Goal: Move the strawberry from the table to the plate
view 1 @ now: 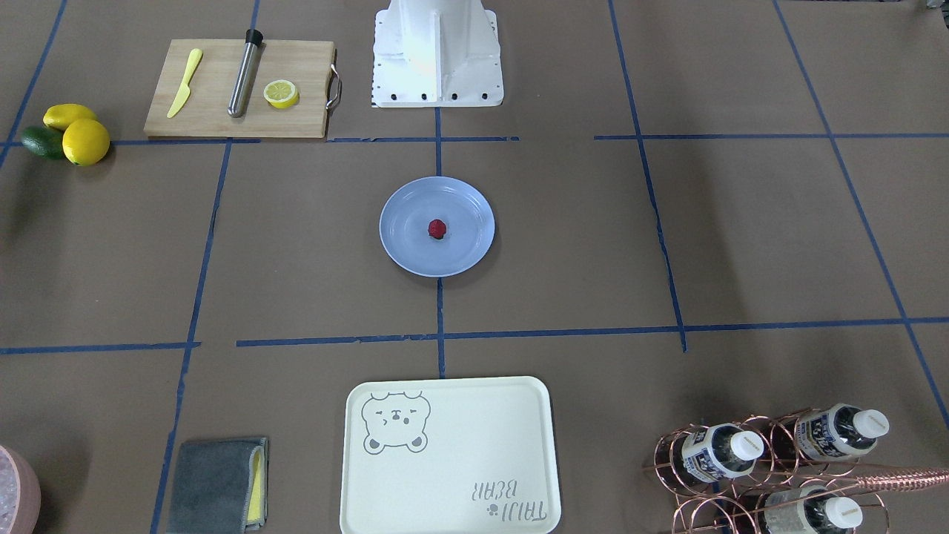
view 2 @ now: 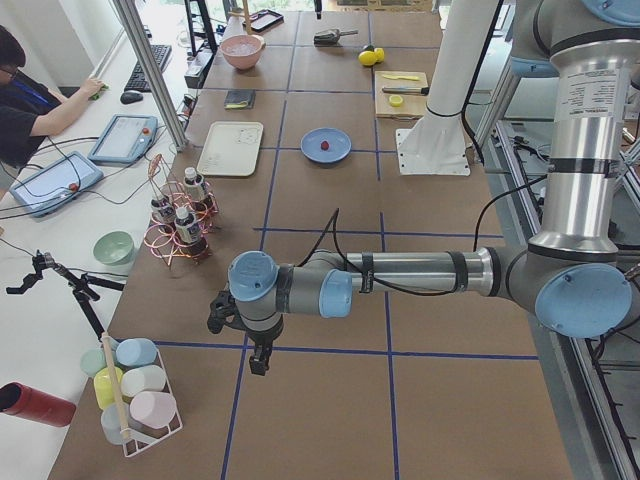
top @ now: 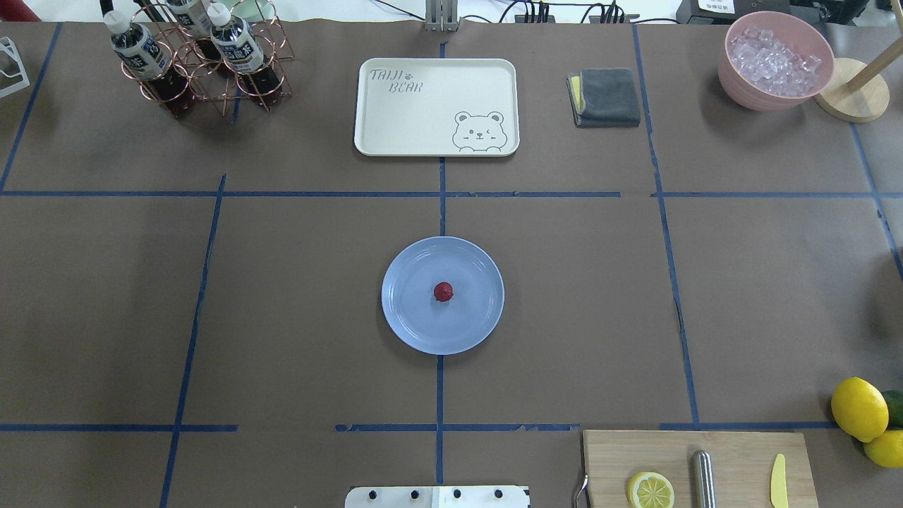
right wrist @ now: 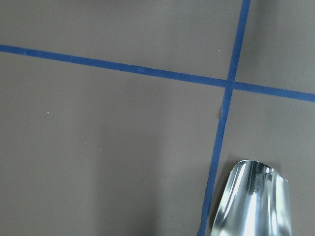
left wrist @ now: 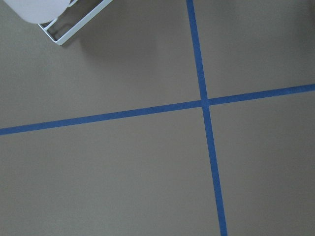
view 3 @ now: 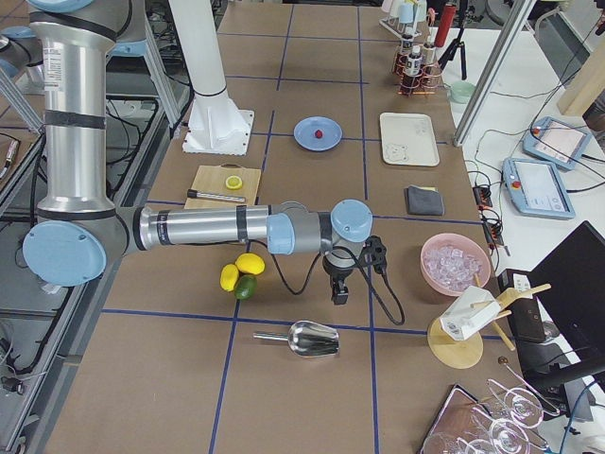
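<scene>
The small dark-red strawberry [view 1: 437, 228] [top: 443, 291] lies in the middle of the round light-blue plate [view 1: 467, 252] [top: 480, 317], at the centre of the brown-paper table [top: 282, 296]. The side views also show the strawberry [view 2: 324, 146] [view 3: 319, 133] on the plate [view 2: 338, 152] [view 3: 304, 140]. My left gripper [view 2: 257, 362] hangs over the table's far left end, well away from the plate. My right gripper [view 3: 339, 295] hangs over the far right end, above a metal scoop. Both appear only in the side views, and both are open.
A wooden cutting board [top: 741, 451] carries a lemon half [top: 650, 490], a steel rod and a yellow knife. Whole lemons [top: 859, 408] lie beside it. A cream bear tray [top: 436, 106], grey cloth [top: 605, 96], pink ice bowl [top: 774, 60] and copper bottle rack [top: 194, 53] line the far edge. A metal scoop [right wrist: 253, 201] lies under the right wrist.
</scene>
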`<state>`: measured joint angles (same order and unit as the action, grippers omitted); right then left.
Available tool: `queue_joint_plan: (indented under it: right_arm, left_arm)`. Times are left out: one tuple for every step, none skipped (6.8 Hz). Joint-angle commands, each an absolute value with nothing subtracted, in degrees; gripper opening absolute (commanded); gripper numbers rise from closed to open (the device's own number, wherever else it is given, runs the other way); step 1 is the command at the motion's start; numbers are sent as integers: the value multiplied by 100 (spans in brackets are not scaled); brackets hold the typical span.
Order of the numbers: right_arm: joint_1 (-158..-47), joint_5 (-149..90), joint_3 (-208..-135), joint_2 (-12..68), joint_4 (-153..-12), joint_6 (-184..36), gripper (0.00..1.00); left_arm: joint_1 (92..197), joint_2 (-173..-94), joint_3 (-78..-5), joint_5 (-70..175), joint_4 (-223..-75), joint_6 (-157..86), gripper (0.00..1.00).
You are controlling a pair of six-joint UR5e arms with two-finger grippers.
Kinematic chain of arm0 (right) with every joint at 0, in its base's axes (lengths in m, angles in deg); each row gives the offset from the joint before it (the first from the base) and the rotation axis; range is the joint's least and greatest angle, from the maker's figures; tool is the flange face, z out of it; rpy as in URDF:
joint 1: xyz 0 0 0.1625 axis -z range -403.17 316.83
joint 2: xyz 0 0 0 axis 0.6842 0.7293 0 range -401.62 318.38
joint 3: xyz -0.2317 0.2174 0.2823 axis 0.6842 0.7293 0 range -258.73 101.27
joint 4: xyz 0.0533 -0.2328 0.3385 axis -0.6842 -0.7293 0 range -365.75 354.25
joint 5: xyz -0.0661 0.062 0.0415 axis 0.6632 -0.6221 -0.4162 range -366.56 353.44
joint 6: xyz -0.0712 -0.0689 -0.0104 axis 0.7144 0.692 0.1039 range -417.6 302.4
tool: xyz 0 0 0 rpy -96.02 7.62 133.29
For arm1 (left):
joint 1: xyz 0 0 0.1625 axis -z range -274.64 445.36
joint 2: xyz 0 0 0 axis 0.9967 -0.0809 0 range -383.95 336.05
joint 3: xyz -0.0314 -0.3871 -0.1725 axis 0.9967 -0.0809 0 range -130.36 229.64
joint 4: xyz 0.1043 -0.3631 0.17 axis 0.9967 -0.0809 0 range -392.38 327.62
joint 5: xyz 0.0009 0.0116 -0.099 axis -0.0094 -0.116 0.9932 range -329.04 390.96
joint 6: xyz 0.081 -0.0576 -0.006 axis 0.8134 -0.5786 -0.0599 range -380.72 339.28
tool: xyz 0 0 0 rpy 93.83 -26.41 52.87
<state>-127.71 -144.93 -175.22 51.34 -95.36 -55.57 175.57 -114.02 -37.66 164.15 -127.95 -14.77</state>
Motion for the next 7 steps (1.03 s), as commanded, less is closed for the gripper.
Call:
queue_joint_plan:
  right_arm:
    - [-13210,-14892,-17480,5163,-9496,-5515,100]
    - [-13307,-14834,-17384,5181,-9522,-5462,100]
    - [-13639,-14833,-17183,5216,-9505,-5296,100]
    - [-13799,-14824,-16894,5216,-9505,-4720,100]
    - [-13896,-14816,-16804,5207,-9488,-4584,100]
    - [-13906,-14824,-16855,5190,-9487,-4661,100]
    - [-13906,-14816,-16864,5233,-9487,-4670,100]
  left_arm:
    - [17562,-11377,-3815,16446,-12748,-1544,100]
    - [17562,-11439,-3825,16446,-12721,-1562,100]
    - [17562,-11491,-3859,16438,-12591,-1684,100]
    - [17562,-11466,-4086,16438,-12563,-1955,100]
    - [17562,-11439,-4088,16438,-12563,-1967,100]
    - [17562,-11439,-4071,16429,-12563,-1967,100]
    - [17562,-11439,-4079,16429,-12563,-1967,100]
